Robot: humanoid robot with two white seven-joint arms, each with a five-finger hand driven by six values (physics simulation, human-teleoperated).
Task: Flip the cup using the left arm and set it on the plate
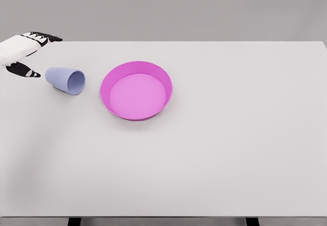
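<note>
A pale blue cup (65, 80) lies on its side on the white table, its mouth turned toward the right and front. Just right of it sits a pink plate (136, 90) with a raised rim, nothing in it. My left hand (34, 55) hovers at the far left edge, a short way left of the cup's base and apart from it. Its black-tipped fingers (48, 37) are spread, with the thumb below, and hold nothing. The right arm does not show.
The white table (230, 134) reaches across the whole view, with its far edge near the top. A grey wall stands behind it.
</note>
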